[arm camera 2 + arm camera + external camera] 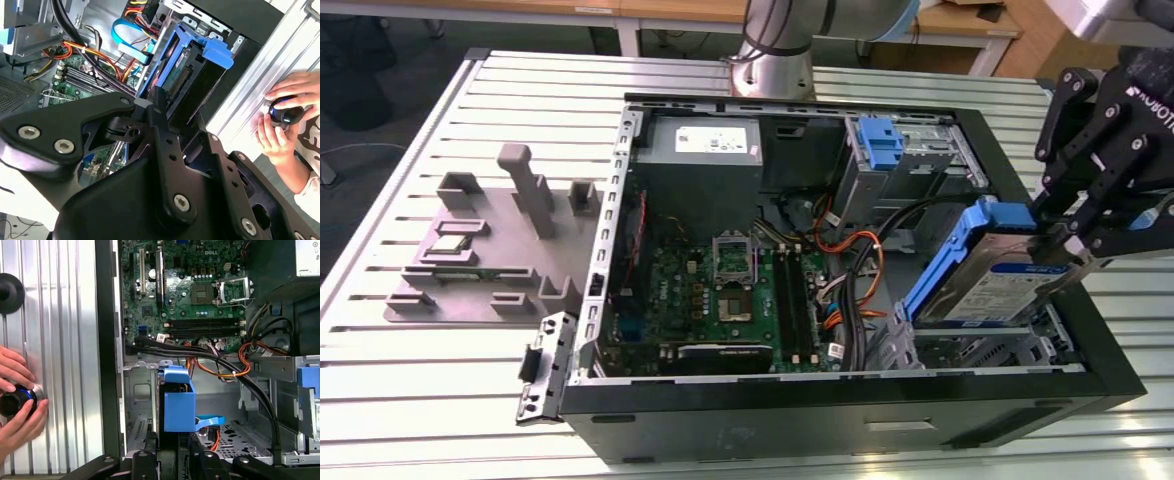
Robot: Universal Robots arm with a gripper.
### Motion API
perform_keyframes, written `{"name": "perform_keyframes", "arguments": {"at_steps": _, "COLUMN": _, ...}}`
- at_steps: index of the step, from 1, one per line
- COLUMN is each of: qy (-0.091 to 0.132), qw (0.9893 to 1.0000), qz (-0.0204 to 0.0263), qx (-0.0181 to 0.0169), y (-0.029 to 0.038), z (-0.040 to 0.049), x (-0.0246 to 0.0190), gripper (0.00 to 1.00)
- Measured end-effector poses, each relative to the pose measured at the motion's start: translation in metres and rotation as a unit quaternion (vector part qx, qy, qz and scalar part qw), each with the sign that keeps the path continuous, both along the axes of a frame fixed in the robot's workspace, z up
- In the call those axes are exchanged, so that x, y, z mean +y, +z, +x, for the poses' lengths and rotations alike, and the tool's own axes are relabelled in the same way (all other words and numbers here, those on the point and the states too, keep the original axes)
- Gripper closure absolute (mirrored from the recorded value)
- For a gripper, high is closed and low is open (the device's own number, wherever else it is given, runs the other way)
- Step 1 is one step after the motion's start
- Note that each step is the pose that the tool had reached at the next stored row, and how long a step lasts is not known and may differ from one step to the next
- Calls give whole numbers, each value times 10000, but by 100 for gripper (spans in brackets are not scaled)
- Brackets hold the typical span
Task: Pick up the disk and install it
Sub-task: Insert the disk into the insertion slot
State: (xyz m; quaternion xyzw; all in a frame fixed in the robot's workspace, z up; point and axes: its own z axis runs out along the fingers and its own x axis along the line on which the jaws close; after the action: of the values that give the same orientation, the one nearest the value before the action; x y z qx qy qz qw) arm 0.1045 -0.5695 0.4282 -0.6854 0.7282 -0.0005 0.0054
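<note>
disk: flat silver metal slab with a white-and-blue label on its face, framed in a glossy bright-blue plastic carrier. It sits tilted, low end at the perforated sheet-metal drive bay in the case corner on the exterior view's right, high end up in the gripper. Jaws are pinched narrow on the carrier's upper end, matte black fingers either side. Green motherboard lies beside the bay, and a person's hands hold a round black knob on the ribbed aluminium table.
</note>
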Motion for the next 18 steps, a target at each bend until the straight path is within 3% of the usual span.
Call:
{"name": "perform_keyframes", "arguments": {"at_steps": 2, "qy": 0, "qw": 10000, "qz": 1, "qx": 0, "y": -32, "z": 1, "x": 0, "gripper": 65}}
{"name": "perform_keyframes", "arguments": {"at_steps": 8, "qy": 0, "qw": 10000, "qz": 1, "qx": 0, "y": -45, "z": 2, "x": 0, "gripper": 65}}
{"name": "perform_keyframes", "arguments": {"at_steps": 18, "qy": 0, "qw": 10000, "qz": -1, "qx": 0, "y": -224, "z": 2, "x": 0, "gripper": 65}}
